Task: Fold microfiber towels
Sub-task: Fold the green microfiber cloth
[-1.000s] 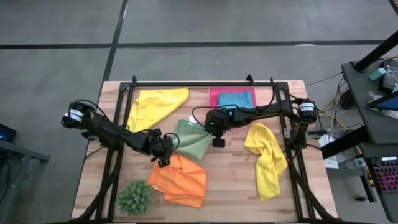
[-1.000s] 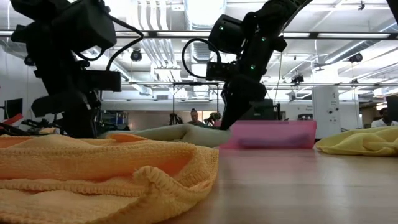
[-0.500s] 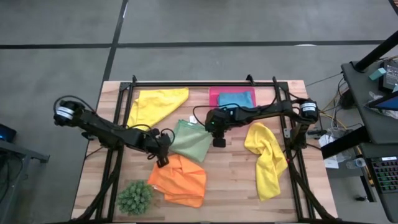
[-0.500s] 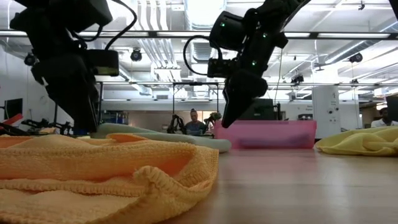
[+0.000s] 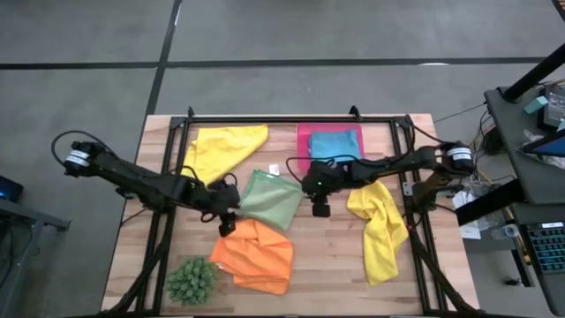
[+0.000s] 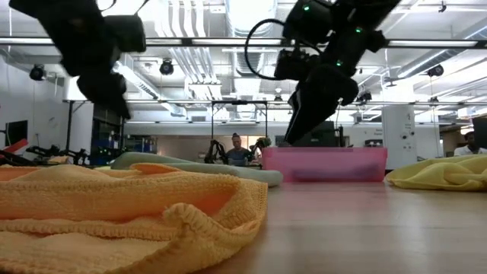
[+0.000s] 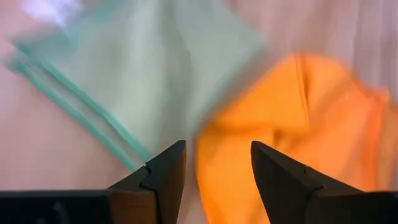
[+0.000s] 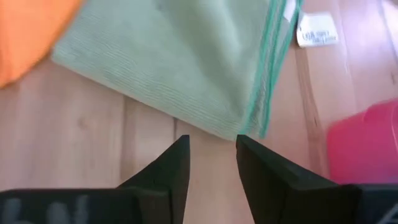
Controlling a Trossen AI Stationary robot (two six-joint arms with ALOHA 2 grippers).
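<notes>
A sage green towel lies folded flat at the table's middle, its edges stacked. An orange towel lies crumpled near the front, next to the green one. One yellow towel is spread at the far left, another lies bunched at the right. A turquoise towel rests folded in the pink tray. My left gripper hovers open over the gap between green and orange towels. My right gripper hovers open just off the green towel's right corner.
A spiky green plant ball sits at the near left corner. A small white label lies on the wood by the green towel. Bare wood shows between the green towel and the right yellow towel. People stand in the room far behind the table.
Both grippers have opened and let go of the green towel, then risen above it. The towel's raised right part has dropped, and it now lies flat. My right gripper has drifted toward the table's right edge, my left a little away from the towel.
</notes>
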